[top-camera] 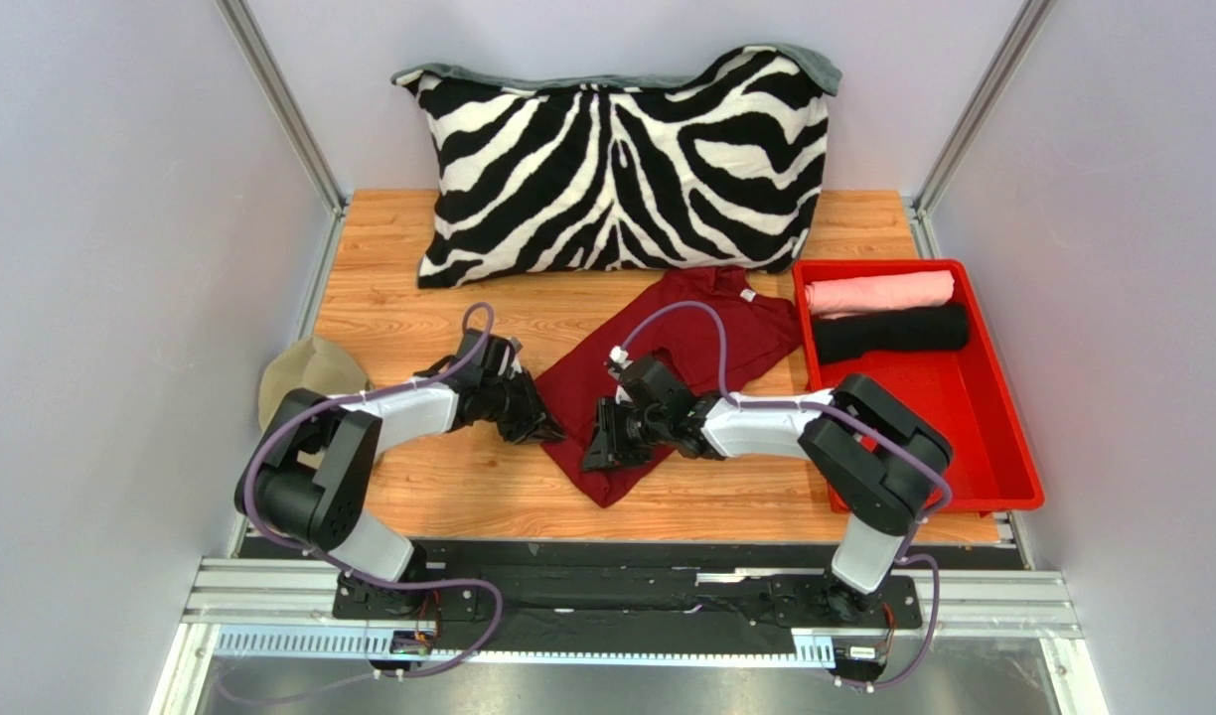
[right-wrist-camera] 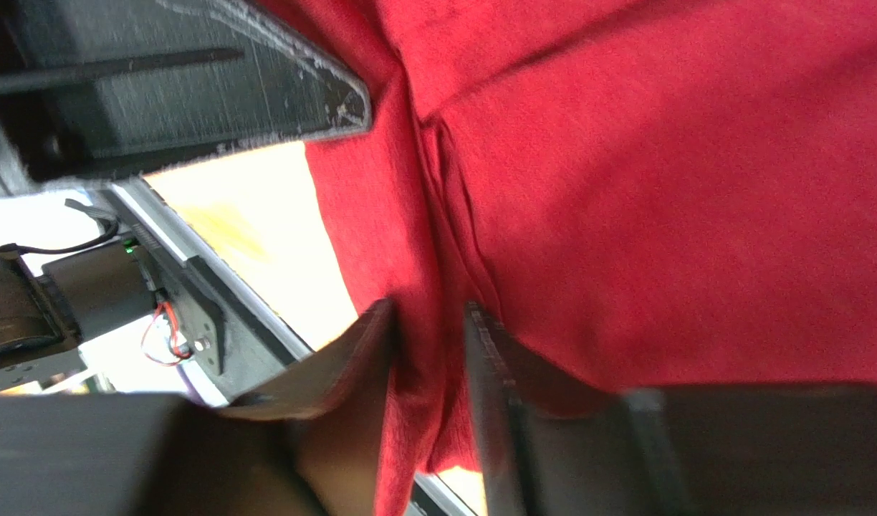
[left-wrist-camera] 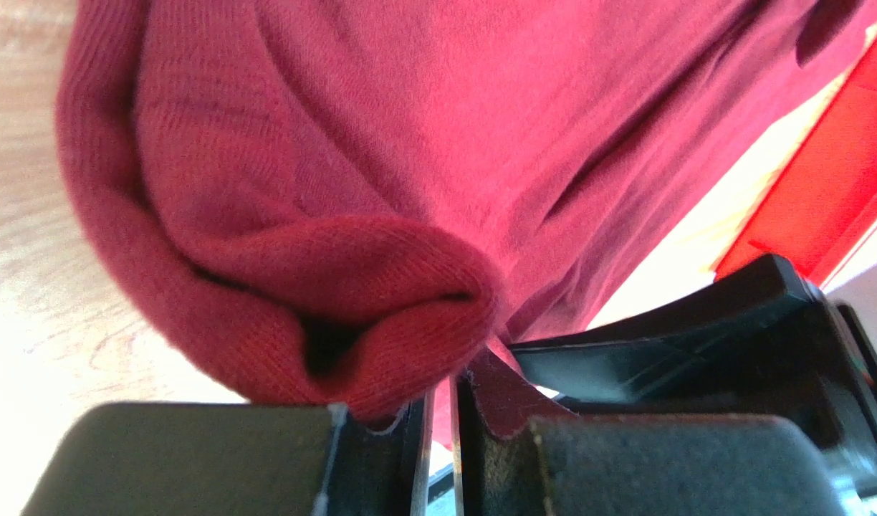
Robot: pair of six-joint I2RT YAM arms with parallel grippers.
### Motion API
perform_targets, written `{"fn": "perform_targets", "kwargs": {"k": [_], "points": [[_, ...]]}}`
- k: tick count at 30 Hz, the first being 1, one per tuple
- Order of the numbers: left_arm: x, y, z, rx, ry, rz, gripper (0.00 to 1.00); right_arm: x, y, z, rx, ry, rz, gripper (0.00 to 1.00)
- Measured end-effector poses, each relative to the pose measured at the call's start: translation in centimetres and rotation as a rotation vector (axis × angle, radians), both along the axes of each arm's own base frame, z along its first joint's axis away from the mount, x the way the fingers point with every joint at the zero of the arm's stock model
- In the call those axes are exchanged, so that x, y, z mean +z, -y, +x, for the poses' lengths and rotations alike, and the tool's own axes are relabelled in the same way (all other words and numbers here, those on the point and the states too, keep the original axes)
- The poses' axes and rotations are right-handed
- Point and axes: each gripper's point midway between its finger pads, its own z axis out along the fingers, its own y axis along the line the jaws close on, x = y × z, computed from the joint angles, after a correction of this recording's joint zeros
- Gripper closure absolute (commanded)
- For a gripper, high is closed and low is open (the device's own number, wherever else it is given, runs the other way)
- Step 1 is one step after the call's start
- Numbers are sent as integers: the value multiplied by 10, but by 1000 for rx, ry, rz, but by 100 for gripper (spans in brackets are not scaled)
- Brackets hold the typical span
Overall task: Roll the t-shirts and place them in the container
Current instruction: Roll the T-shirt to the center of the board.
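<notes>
A maroon t-shirt (top-camera: 704, 335) lies diagonally on the wooden table, its near end bunched between both grippers. My left gripper (top-camera: 547, 429) is at the shirt's left near corner. In the left wrist view a rolled fold of the maroon t-shirt (left-wrist-camera: 335, 215) sits on the fingertips, and the left gripper (left-wrist-camera: 441, 392) is nearly closed with red cloth pinched in the thin gap. My right gripper (top-camera: 599, 447) is at the shirt's near edge. Up close the right gripper (right-wrist-camera: 430, 323) has its jaws parted, with a loose fold of the maroon t-shirt (right-wrist-camera: 647, 183) between them.
A red tray (top-camera: 1002, 447) at the right holds a rolled pale pink t-shirt (top-camera: 878, 291) and a rolled black t-shirt (top-camera: 890, 331). A zebra-striped pillow (top-camera: 622, 164) leans at the back. A khaki cap (top-camera: 308, 373) lies at the table's left edge.
</notes>
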Motion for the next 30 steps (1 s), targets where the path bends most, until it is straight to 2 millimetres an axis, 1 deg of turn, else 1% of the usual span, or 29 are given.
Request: {"fn": "perform_targets", "kwargs": {"k": [1,7,9,13,17,20,24,27,28,30], "points": [[0,0,1,0,-10,5,83,2,2,0,-4,5,-5,57],[-2,1,3,-1,-47,23,83,19,19,-10,-14,54,-45,57],[-2,1,3,-1,-51,24,83,25,22,-16,-8,71,-53,60],[-3,1,3,-1,-57,26,84,30,27,-28,7,91,-68,69],[-3,1,3,-2,-62,28,84,22,32,-39,19,88,-102,78],[-3,1,3,-3,-64,28,84,11,39,-46,24,78,-136,81],[-4,2,4,-4,-68,28,84,0,44,-50,25,72,-172,80],[-4,2,4,-5,-70,26,84,-9,46,-52,28,65,-199,77],[-4,2,4,-5,-70,26,84,-10,46,-53,31,64,-202,75],[-5,2,4,-6,-71,26,84,-9,45,-53,34,75,-213,74]]}}
